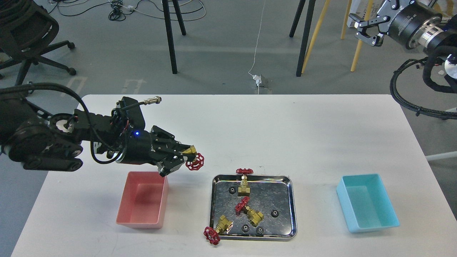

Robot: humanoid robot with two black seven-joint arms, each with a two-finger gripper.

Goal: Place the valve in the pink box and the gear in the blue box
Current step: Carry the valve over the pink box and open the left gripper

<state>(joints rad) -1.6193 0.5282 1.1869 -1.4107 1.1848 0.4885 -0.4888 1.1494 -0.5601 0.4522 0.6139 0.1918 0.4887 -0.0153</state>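
One brass-yellow, red-wheeled valve (193, 159) pinched in left gripper (185, 157).
Releasing now risks missing the salmon-pink plastic box (142, 223); it's beside the rim.

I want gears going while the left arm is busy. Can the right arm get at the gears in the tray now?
Probably yes. The right gripper hangs raised beyond the table, jaws open and empty, and nothing covers the gears in the steel tray, though valves lie close by.
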